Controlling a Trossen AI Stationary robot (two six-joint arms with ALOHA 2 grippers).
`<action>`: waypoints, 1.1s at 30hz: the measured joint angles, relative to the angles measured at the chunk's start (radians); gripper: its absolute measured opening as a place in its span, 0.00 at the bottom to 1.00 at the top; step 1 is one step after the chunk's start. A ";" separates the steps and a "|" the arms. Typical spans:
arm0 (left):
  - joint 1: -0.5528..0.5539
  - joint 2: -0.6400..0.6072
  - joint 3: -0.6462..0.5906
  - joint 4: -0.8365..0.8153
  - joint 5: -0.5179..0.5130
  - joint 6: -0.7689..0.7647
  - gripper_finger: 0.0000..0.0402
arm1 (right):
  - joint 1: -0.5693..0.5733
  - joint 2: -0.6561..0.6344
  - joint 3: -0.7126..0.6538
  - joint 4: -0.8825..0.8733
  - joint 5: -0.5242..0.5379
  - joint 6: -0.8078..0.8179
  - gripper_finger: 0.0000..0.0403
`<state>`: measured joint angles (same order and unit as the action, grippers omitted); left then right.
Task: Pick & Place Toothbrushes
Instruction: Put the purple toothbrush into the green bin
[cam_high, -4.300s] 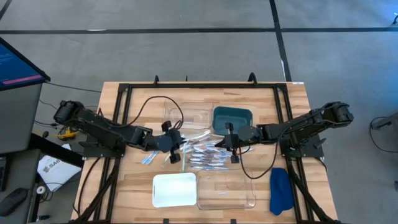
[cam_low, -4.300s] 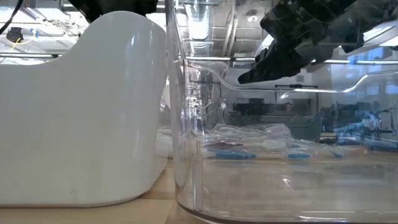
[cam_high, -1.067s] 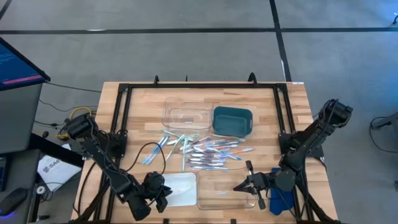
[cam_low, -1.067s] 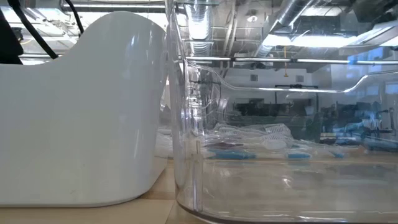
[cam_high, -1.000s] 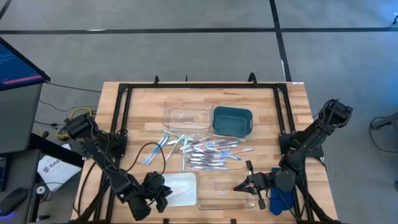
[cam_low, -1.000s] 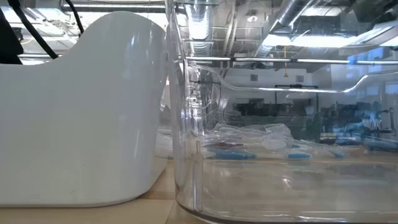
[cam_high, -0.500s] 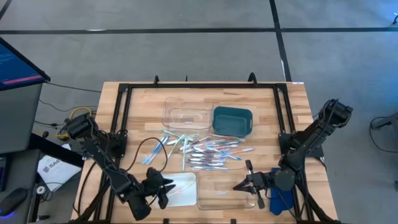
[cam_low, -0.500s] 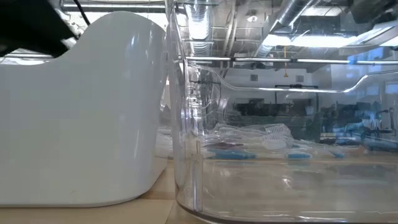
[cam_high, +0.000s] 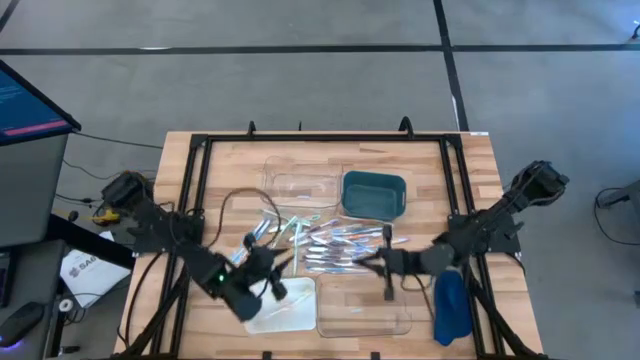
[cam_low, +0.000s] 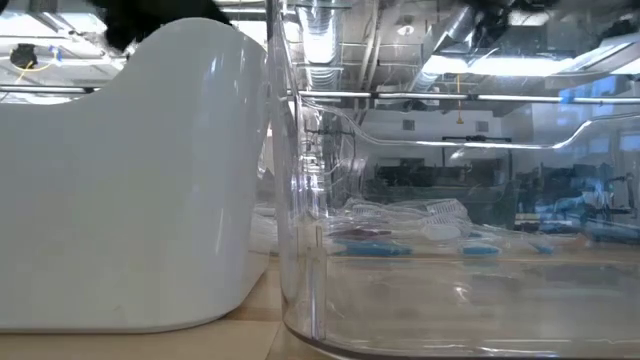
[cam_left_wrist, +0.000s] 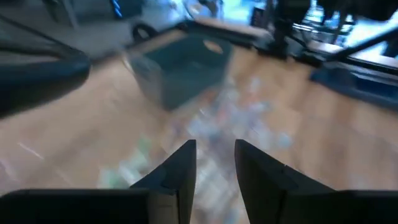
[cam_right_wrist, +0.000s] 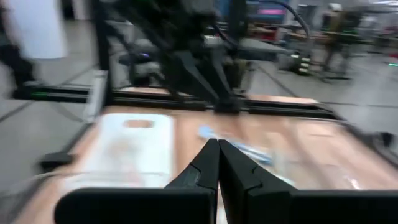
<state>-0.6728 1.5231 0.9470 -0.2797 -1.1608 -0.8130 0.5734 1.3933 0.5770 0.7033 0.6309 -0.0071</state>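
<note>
The left arm reaches in from the left edge of the desk, stretched low and slanting toward the near middle. Its left claw sits just above the far rim of the white tray, beside the left end of the toothbrush pile. In the left wrist view the two dark fingers stand a little apart with a clear gap between them, and nothing lies in that gap.

The right arm comes from the right edge, its elbow bent over the near right of the desk, with the forearm pointing left. Its right claw hovers at the near right side of the pile, just beyond the far rim of the near clear tray. In the right wrist view its fingers are pressed together to a single point and grip nothing.

The toothbrushes lie scattered in a loose heap across the middle of the desk, between the two claws; light blue, white, pink and green sticks show there. Beyond the heap stand the far clear tray and, to its right, the teal bin. A blue cloth lies near the right arm at the near right.

In the low view the white tray and the near clear tray fill the foreground, with a few toothbrushes seen through the clear wall.
</note>
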 joint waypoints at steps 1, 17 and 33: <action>0.029 -0.025 0.000 0.002 -0.007 0.064 0.26 | -0.034 0.000 0.000 0.001 0.000 0.000 0.00; 0.588 -0.193 -0.118 0.316 0.163 0.568 0.26 | -0.560 0.000 0.000 -0.046 -0.003 0.118 0.00; 0.737 -0.206 -0.186 0.730 0.916 0.839 0.24 | -0.694 -0.010 0.040 0.096 -0.713 -0.124 0.00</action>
<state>0.0641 1.3175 0.7609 0.4504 -0.2448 0.0257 -0.1210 1.3830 0.6168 0.7995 -0.0816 -0.1310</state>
